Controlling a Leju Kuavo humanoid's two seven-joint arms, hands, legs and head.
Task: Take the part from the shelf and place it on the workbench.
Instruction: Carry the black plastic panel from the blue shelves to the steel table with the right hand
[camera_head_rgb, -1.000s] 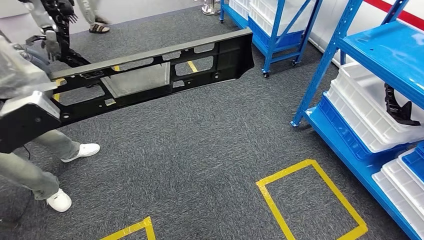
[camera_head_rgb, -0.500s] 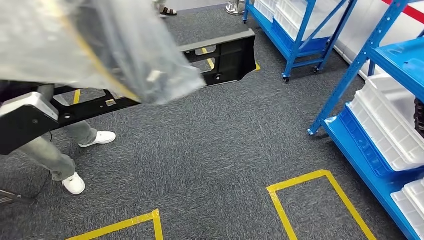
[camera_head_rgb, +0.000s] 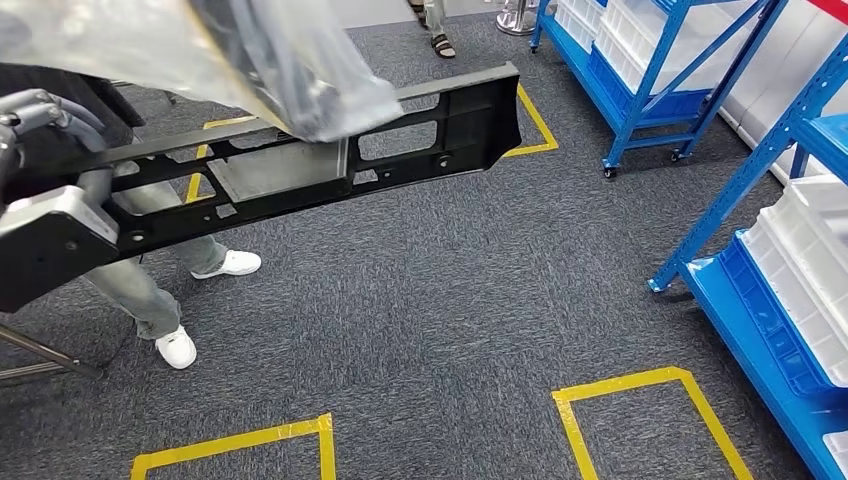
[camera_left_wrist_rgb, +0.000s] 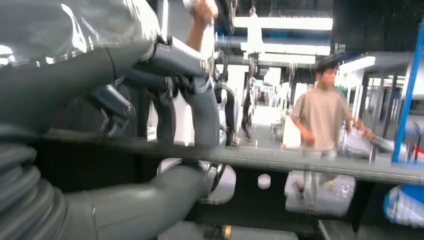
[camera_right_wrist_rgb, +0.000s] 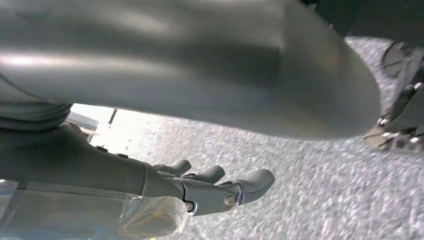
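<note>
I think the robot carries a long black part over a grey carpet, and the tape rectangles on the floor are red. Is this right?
Not quite. The tape rectangles are yellow, not red, as the head view shows. The rest holds: the long black part is carried above the grey carpet.

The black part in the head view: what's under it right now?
Under the black part lies grey carpet with yellow tape lines, plus a person's legs and white shoes. The plastic-wrapped arm covers its upper middle, so anything there is hidden.
</note>
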